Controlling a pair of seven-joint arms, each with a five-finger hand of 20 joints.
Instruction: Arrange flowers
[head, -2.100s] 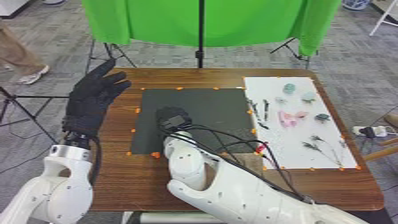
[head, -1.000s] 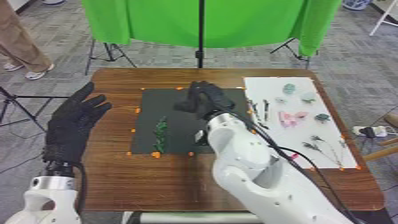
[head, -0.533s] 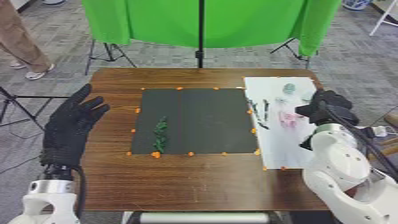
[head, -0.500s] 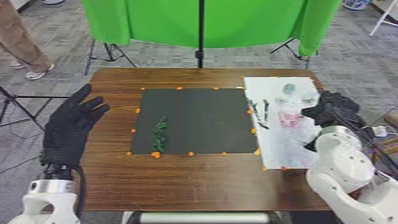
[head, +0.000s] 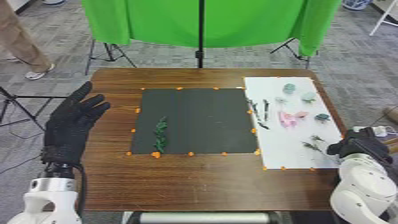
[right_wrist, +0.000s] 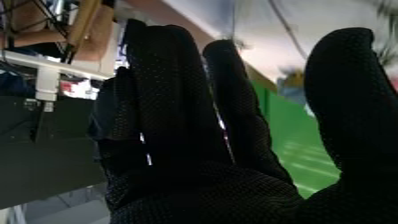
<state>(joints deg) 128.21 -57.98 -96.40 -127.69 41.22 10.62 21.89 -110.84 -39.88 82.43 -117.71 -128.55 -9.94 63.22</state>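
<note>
Look at that right robot hand (head: 359, 142), at the near right edge of the white sheet (head: 275, 137): partly open, fingers somewhat curled, thumb apart, gripping nothing. Over to the left robot hand (head: 69, 127), at the left edge of the surface (head: 204, 187), also open and empty, fingers pointing far. See the green sprig (head: 161, 134) lying near-to-far on the left part of the dark mat (head: 213, 117). Now scan the white sheet: dark twigs (head: 265, 111) along the left, pink flowers (head: 287, 119) midway, pale green rosettes (head: 289, 88) at the far end, thin-stemmed sprigs (head: 312, 146) toward the near end.
</note>
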